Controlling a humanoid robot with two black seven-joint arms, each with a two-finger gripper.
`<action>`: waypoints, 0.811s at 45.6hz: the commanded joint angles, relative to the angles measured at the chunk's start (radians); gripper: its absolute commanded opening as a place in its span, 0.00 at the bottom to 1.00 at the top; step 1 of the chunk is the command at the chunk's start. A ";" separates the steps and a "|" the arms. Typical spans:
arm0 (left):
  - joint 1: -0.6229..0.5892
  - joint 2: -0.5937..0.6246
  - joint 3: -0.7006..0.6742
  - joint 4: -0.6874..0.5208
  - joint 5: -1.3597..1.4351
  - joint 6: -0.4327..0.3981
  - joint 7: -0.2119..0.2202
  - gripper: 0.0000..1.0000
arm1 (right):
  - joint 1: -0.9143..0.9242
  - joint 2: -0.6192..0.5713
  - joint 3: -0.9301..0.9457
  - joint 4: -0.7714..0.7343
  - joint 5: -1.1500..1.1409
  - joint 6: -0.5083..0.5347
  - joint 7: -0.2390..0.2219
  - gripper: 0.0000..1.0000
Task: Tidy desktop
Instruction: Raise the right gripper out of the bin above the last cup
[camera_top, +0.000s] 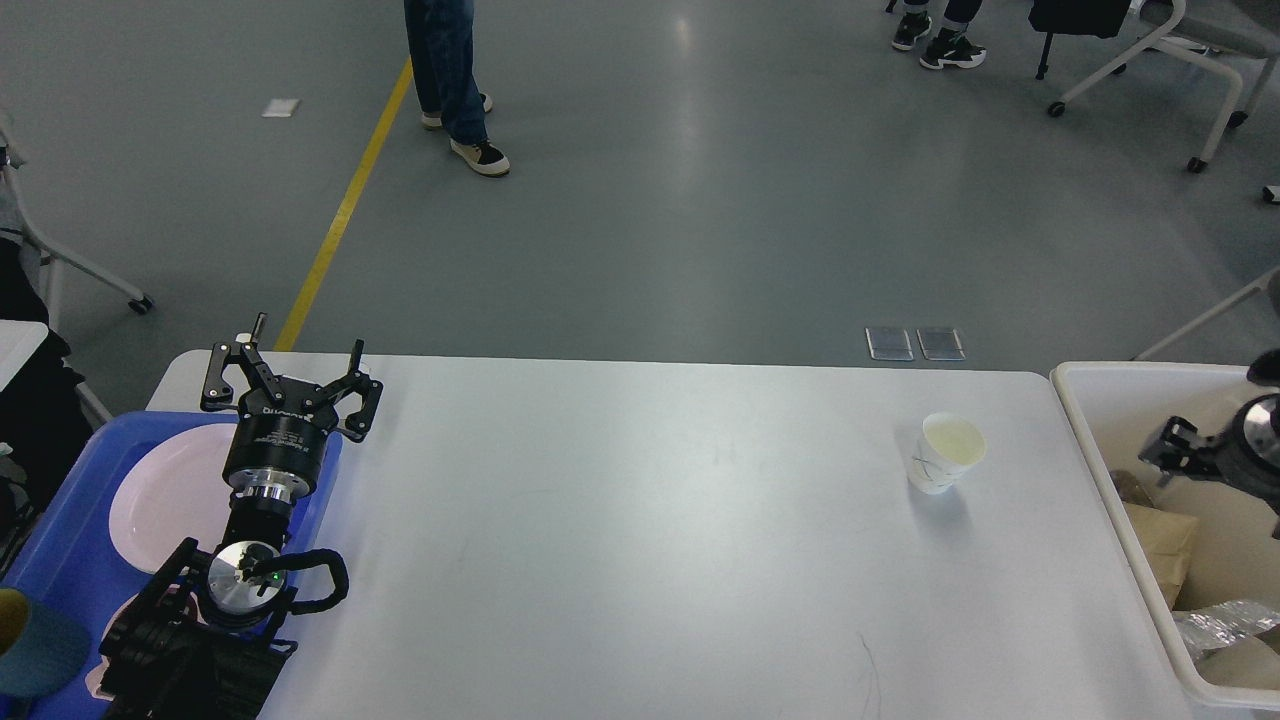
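The white desktop fills the lower half of the head view. A white paper cup stands upright on it near the far right. My left gripper hovers over the far left corner, above the edge of a blue tray; it is open and holds nothing. My right gripper is over the cream-white bin at the right edge. It looks small and dark, and its fingers cannot be told apart.
The tray holds a white plate, and a teal cup shows at the bottom left. In the bin lie brown paper and a crumpled silvery wrapper. A person's legs and chairs stand on the floor beyond.
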 joint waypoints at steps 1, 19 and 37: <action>0.000 0.000 0.000 0.000 0.000 0.000 -0.001 0.96 | 0.241 0.084 -0.056 0.074 0.003 0.216 0.000 1.00; 0.000 0.000 0.000 0.000 0.000 0.000 -0.001 0.96 | 0.840 0.165 -0.026 0.491 0.003 0.437 -0.002 1.00; 0.000 0.000 0.000 0.000 0.000 0.000 0.001 0.96 | 0.924 0.168 0.020 0.588 0.011 0.437 0.006 1.00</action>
